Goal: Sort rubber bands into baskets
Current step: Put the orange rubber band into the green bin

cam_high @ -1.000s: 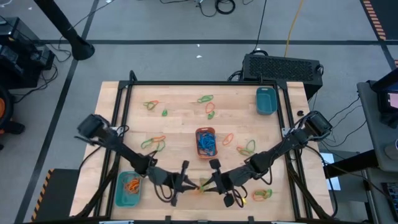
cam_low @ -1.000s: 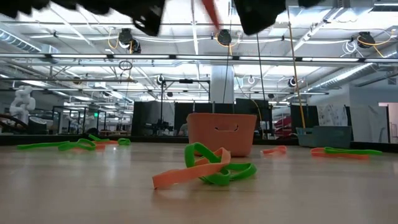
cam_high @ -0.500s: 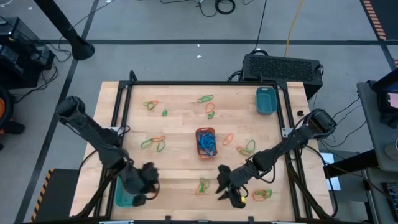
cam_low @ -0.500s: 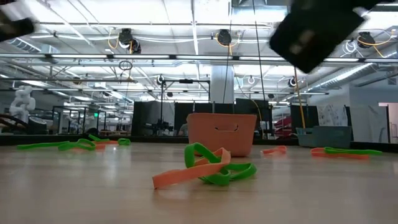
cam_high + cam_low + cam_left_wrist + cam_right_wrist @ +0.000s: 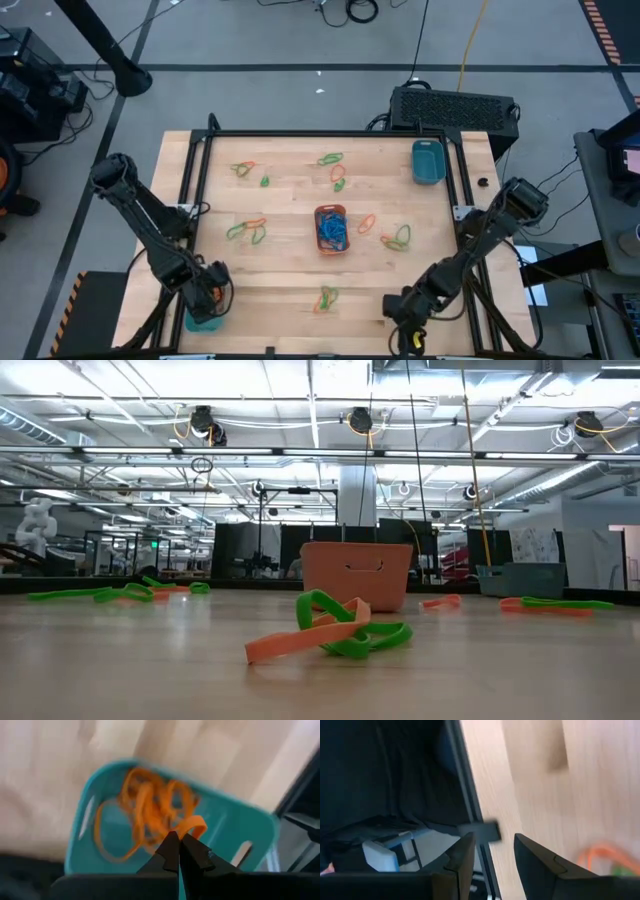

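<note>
**Item 1, left gripper (image 5: 179, 840).** 1 second earlier you had it at the front middle of the table, close to the right gripper. It then swung to the front-left corner and hung over the front-left teal basket (image 5: 203, 320). Its jaws were clamped on 1 orange band (image 5: 192, 825), which curled up just above the tips. The band was not yet released.

**Item 2, front-left teal basket.** It already held a loose heap of orange bands (image 5: 145, 807). The carried band hung directly above that heap, so you could judge this delivery as needing only the release.

**Item 3, right gripper (image 5: 492, 845).** It had pulled back from the middle to the front-right corner, by the table frame (image 5: 470, 815). Its fingers (image 5: 462, 857) stood apart with nothing between them. You could count it free for the next pick.

**Item 4, orange basket (image 5: 331, 211).** It sat at the table centre, holding blue bands (image 5: 332, 232), and had not moved.

**Item 5, far teal basket (image 5: 428, 162).** It stood at the far right, in the same place, and its contents could not be made out.

**Item 6, bands left to sort.**
- 1 green-and-orange tangle (image 5: 335, 632) lay at the front middle, looking the same as before.
- Further clusters lay left of centre (image 5: 245, 230), right of centre (image 5: 397, 237) and along the far side (image 5: 330, 158).

You still had much of the job open.
</note>
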